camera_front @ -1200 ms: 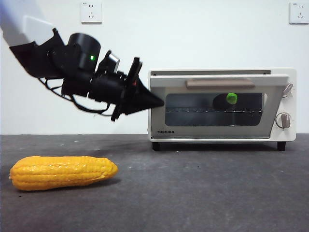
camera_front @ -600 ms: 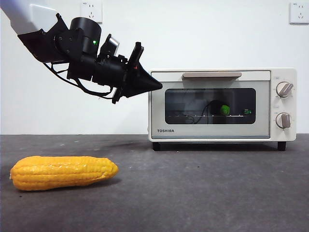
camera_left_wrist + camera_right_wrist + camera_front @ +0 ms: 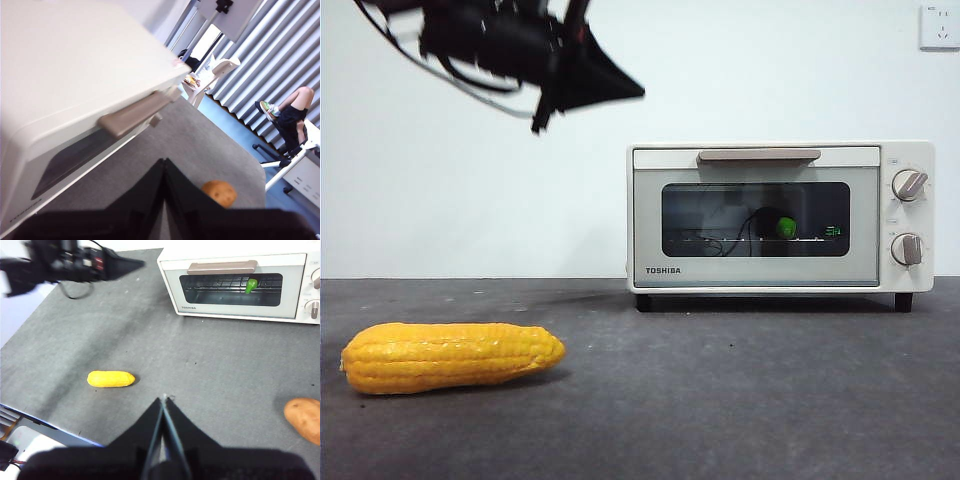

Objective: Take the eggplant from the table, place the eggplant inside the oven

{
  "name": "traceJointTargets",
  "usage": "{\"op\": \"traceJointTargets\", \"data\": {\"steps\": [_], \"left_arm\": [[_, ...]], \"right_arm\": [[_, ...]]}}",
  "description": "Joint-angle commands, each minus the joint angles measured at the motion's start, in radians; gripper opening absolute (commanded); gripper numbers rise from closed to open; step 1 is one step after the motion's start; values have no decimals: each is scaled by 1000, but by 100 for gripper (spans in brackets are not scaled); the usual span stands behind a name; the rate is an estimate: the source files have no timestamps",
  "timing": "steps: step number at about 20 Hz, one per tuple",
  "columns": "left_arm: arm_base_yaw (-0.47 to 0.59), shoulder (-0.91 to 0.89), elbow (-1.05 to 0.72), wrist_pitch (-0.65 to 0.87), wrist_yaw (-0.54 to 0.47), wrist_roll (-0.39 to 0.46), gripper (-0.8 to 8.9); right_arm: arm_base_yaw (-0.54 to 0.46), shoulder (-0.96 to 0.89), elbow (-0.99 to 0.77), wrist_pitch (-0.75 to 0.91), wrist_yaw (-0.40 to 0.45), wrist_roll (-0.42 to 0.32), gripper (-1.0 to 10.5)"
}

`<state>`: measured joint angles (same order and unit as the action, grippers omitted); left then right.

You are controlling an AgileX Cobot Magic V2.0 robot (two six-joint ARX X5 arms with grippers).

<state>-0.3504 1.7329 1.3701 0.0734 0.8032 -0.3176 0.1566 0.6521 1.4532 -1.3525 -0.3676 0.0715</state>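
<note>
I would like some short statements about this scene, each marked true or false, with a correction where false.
1. The oven door is shut. True.
2. The eggplant lies on the table. False: its green cap shows through the oven window, inside.
3. The left gripper is shut and holds nothing. True.
4. The corn is inside the oven. False: it lies on the table, apart from the oven.
5. The right gripper grips the potato. False: it is shut and empty, above the table.
</note>
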Motion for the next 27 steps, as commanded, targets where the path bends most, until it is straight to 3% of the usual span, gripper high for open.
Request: {"op": "traceJointTargets", "data": {"steps": [1,7,12,16,23,27], "left_arm": [[-5,-76,2,-57,-24,68,-7],[-8,-249,2,-196,-159,101,-7],[-31,-364,2,-406,-258,224,-7],[-31,-480,2,-425,-283,223,-7],[-31,-681,2,-539,-457,220,-7],[-31,-729,2,-582,-468,215,-7]], "right_arm": [[1,0,2,-24,-2,6,-11],[1,0,2,-24,1,6,-11],[1,0,2,-24,2,3,1],[1,0,2,-24,19,3,1],[1,0,2,-24,20,3,1],[1,0,2,-24,19,3,1]]}}
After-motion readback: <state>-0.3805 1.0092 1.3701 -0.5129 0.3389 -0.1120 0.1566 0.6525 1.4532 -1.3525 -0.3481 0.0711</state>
